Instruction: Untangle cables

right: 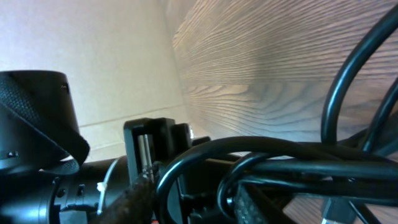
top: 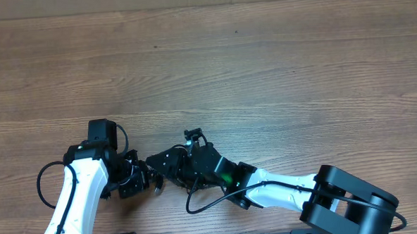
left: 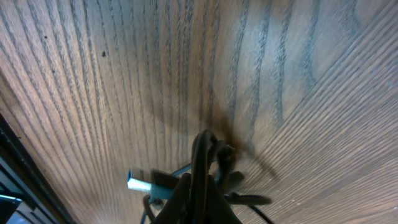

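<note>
The cables (top: 155,181) form a small black knot low on the table, between my two grippers, with a silver plug (top: 157,188) sticking out. My left gripper (top: 145,179) reaches the knot from the left. In the left wrist view it (left: 200,182) is shut on a few black cable strands (left: 203,152), and a silver, blue-tinted plug (left: 140,182) lies just to the left. My right gripper (top: 161,164) comes in from the right. In its own view the jaws (right: 189,200) stand partly apart, with cable loops (right: 280,167) running between the fingers (right: 134,200).
The wooden table (top: 263,65) stretches far and wide behind the grippers. A thicker black wire (top: 205,203) loops off the right arm near the front edge. The left gripper's black body (right: 155,140) stands close in front of the right wrist camera.
</note>
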Robot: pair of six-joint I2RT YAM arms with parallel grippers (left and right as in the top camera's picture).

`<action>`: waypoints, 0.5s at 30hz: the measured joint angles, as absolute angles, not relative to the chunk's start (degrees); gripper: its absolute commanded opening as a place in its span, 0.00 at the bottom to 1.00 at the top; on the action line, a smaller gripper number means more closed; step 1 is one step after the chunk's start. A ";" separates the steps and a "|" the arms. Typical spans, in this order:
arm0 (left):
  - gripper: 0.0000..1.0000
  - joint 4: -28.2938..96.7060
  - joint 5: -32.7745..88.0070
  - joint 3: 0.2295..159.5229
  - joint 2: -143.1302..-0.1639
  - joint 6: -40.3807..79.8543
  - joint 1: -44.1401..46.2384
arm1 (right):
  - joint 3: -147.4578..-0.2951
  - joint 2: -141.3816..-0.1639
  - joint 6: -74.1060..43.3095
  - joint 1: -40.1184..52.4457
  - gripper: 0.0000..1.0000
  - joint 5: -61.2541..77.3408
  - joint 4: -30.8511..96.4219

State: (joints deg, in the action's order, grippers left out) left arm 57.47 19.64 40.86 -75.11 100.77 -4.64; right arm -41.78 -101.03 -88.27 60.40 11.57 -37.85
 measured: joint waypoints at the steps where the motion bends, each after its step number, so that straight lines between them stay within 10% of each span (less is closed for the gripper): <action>1: 0.04 57.49 19.70 40.86 -75.11 100.42 -4.62 | -41.76 -101.23 -88.36 60.38 0.28 11.62 -38.44; 6: 0.05 57.67 19.57 41.12 -75.11 99.63 -4.58 | -41.01 -102.61 -85.49 59.05 0.04 15.62 -43.11; 15: 0.05 57.80 19.64 41.93 -74.74 99.02 -4.43 | -40.86 -103.46 -82.81 50.61 0.04 32.91 -52.77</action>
State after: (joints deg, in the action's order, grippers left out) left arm 57.80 19.64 41.93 -74.74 99.02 -4.43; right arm -40.86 -103.46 -82.81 50.61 32.91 -52.77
